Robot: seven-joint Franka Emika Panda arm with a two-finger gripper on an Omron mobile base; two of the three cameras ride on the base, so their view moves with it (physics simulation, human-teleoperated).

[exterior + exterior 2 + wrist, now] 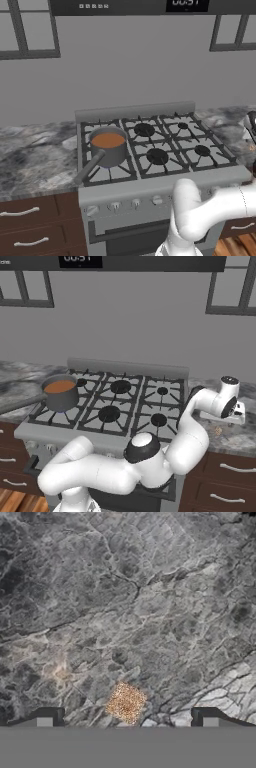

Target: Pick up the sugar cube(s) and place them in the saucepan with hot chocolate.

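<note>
Gripper (127, 722) is standing fully open in the hand view, its two dark fingertips (45, 718) spread wide apart and holding nothing. It is looking down on the grey marble counter (125, 602), and the sugar cube (126, 702), a speckled orange-tan block, is lying on that counter between the two tips, not touching either (contact with the tips cannot be ruled in from this angle). In the right base view the hand is hanging low over the counter (225, 436) just right of the stove (107, 403), with the white arm (195, 431) bending up from the near left and reaching across the stove's right front corner. The saucepan with hot chocolate (107, 145) is sitting on the stove's near-left burner, well apart from the hand; orange-brown liquid is showing inside, and its long dark handle is pointing toward the near left, over the stove's edge. Dark wooden drawers (30, 225) are running under the counter on the left.
</note>
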